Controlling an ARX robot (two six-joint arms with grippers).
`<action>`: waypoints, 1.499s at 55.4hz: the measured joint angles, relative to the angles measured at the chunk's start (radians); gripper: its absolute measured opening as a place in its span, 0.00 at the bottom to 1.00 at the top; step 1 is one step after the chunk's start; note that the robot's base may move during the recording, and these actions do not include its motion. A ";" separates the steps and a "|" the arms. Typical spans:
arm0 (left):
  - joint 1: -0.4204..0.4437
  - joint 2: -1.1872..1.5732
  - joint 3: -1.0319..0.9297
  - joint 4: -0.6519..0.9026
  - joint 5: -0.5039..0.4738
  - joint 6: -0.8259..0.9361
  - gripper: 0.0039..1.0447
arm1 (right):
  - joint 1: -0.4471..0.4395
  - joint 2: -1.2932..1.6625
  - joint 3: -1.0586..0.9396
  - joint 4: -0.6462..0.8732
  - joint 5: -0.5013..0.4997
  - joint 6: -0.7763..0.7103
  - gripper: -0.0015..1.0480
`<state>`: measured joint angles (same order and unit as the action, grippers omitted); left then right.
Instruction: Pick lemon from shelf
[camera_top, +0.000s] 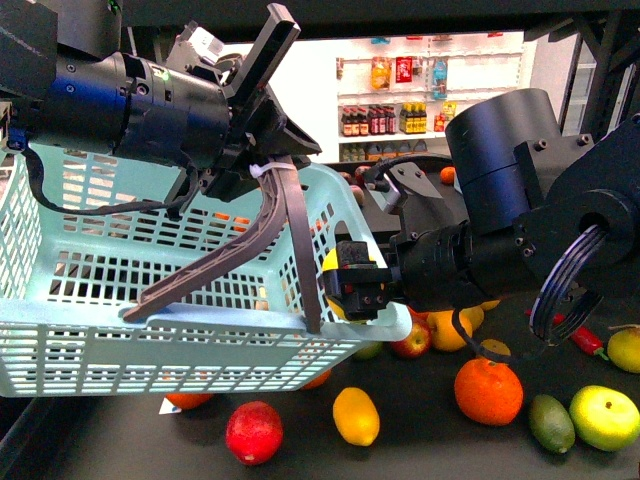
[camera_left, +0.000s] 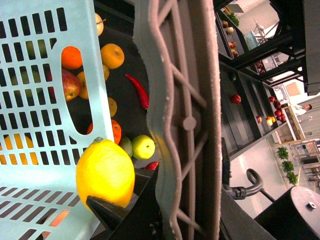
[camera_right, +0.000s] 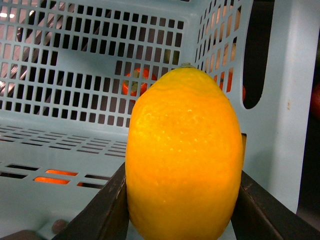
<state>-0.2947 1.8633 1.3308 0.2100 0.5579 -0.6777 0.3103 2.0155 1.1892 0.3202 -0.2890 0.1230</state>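
At the right-hand corner of the basket (camera_top: 60, 350), front view: the right gripper (camera_top: 350, 275) holds the lemon (camera_right: 182, 155) level with the rim, well clear of the shelf (camera_top: 420, 440) below.

Progress: the pick itself looks done. The lemon is off the shelf and no part of it touches the other fruit lying there. Judging by the position, what is left is to carry it over the rim and let go. Whether it has already crossed the rim I cannot tell. The right wrist view shows the basket floor and walls behind it, which suggests it is at least at the edge.

Right gripper: closed onto the lemon, jaws only as far apart as the fruit is wide. Both fingers (camera_right: 97, 212) press on its flanks, low on the body.

Left gripper (camera_top: 262, 160): carries the basket by its grey handle (camera_top: 290, 230). The jaw gap is not visible in either view, so I cannot tell whether it clamps or only hooks.

Lemon appearance: bright yellow shading to orange-yellow, oval, fine pitted skin with a light sheen and a small darker nub at the upper end. No bruises on the visible side. A similar yellow fruit (camera_top: 356, 415) lies on the shelf, not the one held.
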 joint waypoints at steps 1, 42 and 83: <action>0.000 0.000 0.000 0.000 0.000 0.000 0.12 | 0.001 0.000 0.000 0.002 -0.002 0.003 0.61; 0.000 0.001 0.000 -0.001 -0.001 -0.003 0.11 | -0.288 -0.042 0.062 0.112 -0.047 0.124 0.93; 0.000 0.001 0.000 -0.001 -0.001 -0.002 0.11 | -0.225 0.420 0.022 0.123 -0.029 -0.234 0.93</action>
<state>-0.2943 1.8645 1.3304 0.2092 0.5571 -0.6796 0.0853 2.4351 1.2114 0.4431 -0.3180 -0.1112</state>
